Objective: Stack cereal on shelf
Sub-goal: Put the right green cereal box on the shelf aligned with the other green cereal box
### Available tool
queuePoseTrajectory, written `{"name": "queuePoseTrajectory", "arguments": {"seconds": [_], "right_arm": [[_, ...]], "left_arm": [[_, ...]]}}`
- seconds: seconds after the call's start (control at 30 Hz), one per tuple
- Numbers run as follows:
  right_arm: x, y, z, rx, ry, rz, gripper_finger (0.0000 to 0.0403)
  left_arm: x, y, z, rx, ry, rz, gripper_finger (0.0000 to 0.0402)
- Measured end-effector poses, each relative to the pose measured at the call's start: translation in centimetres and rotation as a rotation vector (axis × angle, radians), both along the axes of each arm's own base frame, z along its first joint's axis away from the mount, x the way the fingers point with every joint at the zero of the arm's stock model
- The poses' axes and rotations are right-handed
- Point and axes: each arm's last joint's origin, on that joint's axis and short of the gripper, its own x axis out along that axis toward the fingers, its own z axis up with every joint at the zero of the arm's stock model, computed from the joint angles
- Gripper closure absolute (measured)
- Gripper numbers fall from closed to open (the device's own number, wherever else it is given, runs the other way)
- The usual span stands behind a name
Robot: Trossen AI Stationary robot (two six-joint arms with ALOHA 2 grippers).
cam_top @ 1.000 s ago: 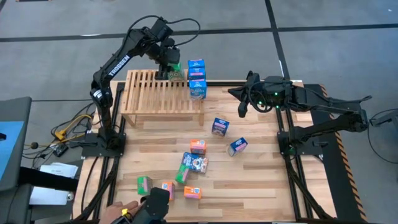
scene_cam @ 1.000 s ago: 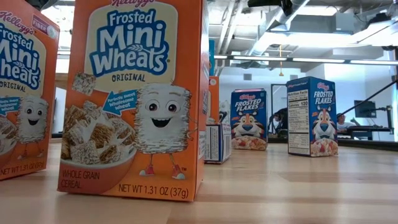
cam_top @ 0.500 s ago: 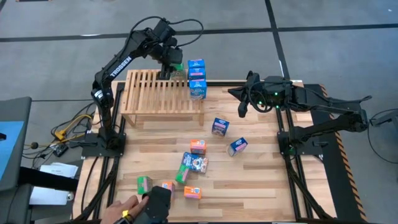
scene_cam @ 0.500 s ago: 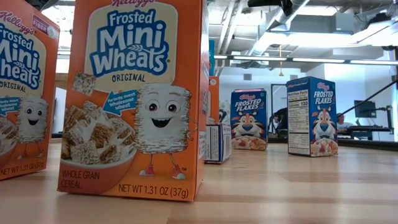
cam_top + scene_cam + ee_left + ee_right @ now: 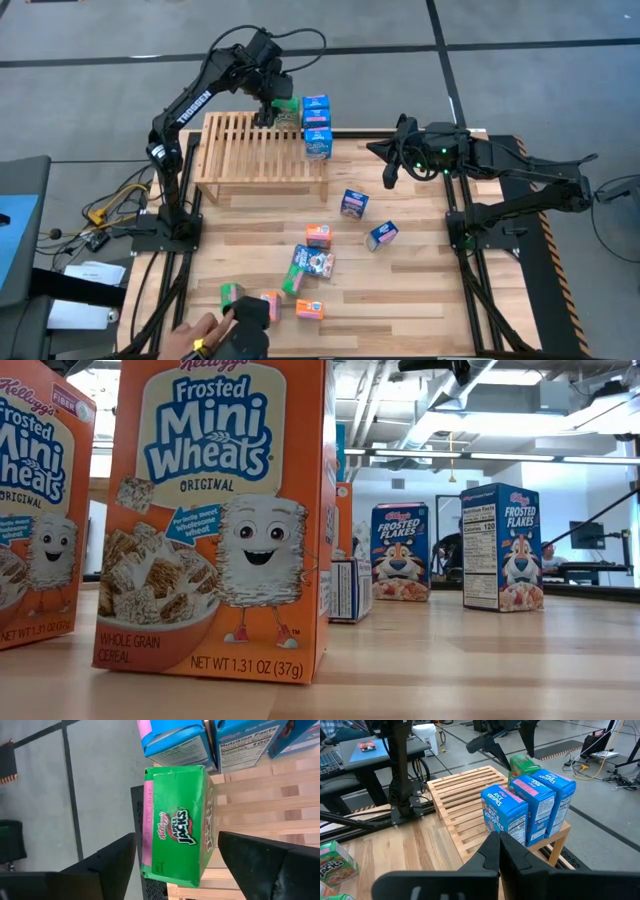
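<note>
A green cereal box (image 5: 175,805) stands on its end at the far edge of the slatted wooden shelf (image 5: 255,150), next to three blue boxes (image 5: 317,125). My left gripper (image 5: 177,840) is open over it. Its fingers (image 5: 112,865) stand on either side of the box, with a thin gap at each. My right gripper (image 5: 500,851) is shut and empty, hovering level to the right of the shelf (image 5: 465,800). Several more boxes lie loose on the table, among them a blue one (image 5: 353,203) and an orange one (image 5: 318,236).
Orange Mini Wheats boxes (image 5: 220,520) and blue Frosted Flakes boxes (image 5: 503,547) stand on the plank tabletop (image 5: 420,290) in front of the shelf. A person's hand (image 5: 195,338) holding a dark device (image 5: 250,328) reaches in at the near left edge.
My left gripper has opened and let go of the green box, tipping slightly. The box stays standing at the shelf's far edge. The person's hand at the near edge has shifted a little toward the loose boxes.
</note>
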Motion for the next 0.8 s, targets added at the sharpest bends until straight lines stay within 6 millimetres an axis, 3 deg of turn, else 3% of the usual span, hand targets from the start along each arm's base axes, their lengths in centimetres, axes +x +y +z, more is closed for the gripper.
{"name": "queuePoseTrajectory", "arguments": {"seconds": [0.43, 0.63, 0.8], "right_arm": [[0.0, 0.0, 0.0, 0.000, 0.000, 0.000, 0.0386], [0.0, 0.0, 0.0, 0.000, 0.000, -0.001, 0.0386], [-0.1, -0.3, 0.0, 0.000, 0.000, -0.014, 0.0386]], "left_arm": [[-1.2, -0.9, 1.9, 0.046, -0.019, 0.110, 0.0124], [-3.2, -4.0, 4.5, 0.021, -0.097, 0.168, 0.0124], [-4.6, -7.7, 6.1, -0.120, -0.178, 0.214, 0.0124]]}}
